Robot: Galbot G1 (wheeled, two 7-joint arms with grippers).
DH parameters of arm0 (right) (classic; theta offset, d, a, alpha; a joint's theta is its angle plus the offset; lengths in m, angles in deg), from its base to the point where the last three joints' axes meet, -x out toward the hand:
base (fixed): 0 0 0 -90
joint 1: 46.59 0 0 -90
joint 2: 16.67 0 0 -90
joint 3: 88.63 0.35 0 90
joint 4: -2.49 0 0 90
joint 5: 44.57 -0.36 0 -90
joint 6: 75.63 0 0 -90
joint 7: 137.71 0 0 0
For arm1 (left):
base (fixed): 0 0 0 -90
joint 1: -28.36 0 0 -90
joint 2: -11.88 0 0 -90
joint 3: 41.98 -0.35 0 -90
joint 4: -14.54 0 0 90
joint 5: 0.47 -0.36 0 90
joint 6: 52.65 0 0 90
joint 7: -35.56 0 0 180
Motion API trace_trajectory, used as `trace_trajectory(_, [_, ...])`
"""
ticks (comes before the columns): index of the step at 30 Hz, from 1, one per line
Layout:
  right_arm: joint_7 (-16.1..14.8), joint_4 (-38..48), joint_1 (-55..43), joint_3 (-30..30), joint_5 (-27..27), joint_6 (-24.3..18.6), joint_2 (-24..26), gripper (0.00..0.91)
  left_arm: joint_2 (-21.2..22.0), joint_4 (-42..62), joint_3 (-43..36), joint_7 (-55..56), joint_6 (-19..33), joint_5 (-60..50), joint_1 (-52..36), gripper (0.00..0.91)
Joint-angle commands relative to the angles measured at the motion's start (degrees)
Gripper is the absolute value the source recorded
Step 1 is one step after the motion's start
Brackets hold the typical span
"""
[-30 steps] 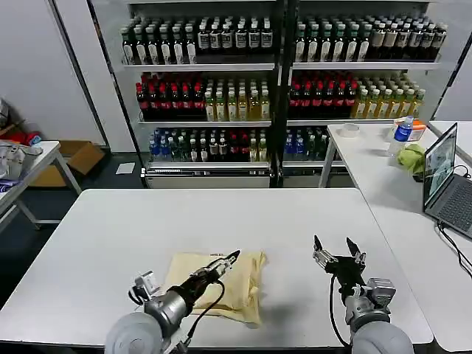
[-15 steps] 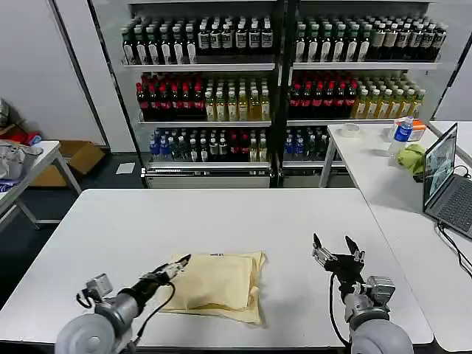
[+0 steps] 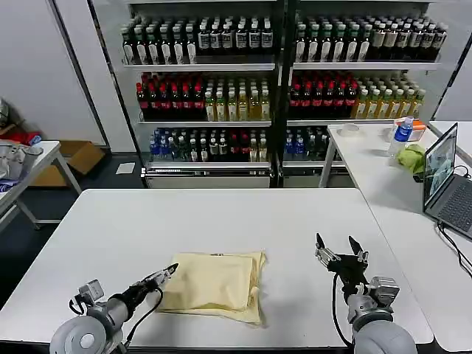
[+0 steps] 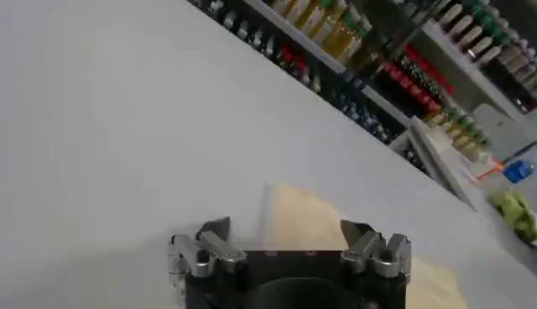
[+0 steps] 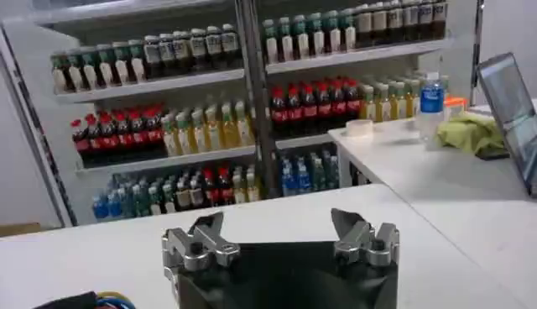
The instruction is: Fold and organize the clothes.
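- Pale cream-yellow cotton, the T-shirt [image 3: 214, 285] lies folded into a flat, roughly square packet on the white desk [image 3: 221, 221], toward the near edge and a little to the robot's left of the middle.
- Its edge on the robot's right is doubled and slightly puffed, and the near corner on that side hangs lower than the rest.
- The left tool [image 3: 167, 273] sits low over the desk at the shirt's left edge, its fingers pointing toward the cloth; from the head view I cannot tell whether the tips touch it.
- From the left wrist view the left tool [image 4: 286, 232] has its fingers spread apart with nothing between them, and a corner of the yellow shirt [image 4: 306, 220] lies on the desk just past them.
- The right tool [image 3: 340, 254] is held up off the desk on the robot's right, well apart from the shirt, fingers splayed wide and empty.
- The right wrist view shows the same: the right tool [image 5: 279, 230] gaping, with nothing gripped.
- Behind the desk stands a tall shelf [image 3: 280, 66] with rows of bottles, dark, red, yellow and blue.
- A second white side desk [image 3: 369, 158] off to the robot's right carries a laptop [image 3: 442, 177], a bright green cloth [image 3: 411, 157], a blue-labelled bottle [image 3: 402, 133] and a roll of tape [image 3: 348, 130].
- Off to the robot's left, another small desk [image 3: 37, 158] holds a grey-white cloth bundle [image 3: 13, 158], with a cardboard box [image 3: 74, 158] on the floor behind it.
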Motion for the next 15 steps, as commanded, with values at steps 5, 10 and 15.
trace_trajectory(5, [0.1,0.0,-0.2,0.1,0.0,0.1,-0.3,0.907,2.9,1.3,-1.8,-0.7,-0.3,0.8,-0.5,0.907])
trace_trajectory(10, [0.1,0.1,-0.3,0.2,0.0,0.1,-0.5,0.907,3.7,1.1,-3.5,-0.4,-0.3,0.4,-1.7,0.907])
trace_trajectory(15, [0.1,0.1,-0.1,0.4,0.1,0.1,-0.7,0.907,4.3,1.2,-4.2,-0.2,-0.3,0.3,-2.2,0.383])
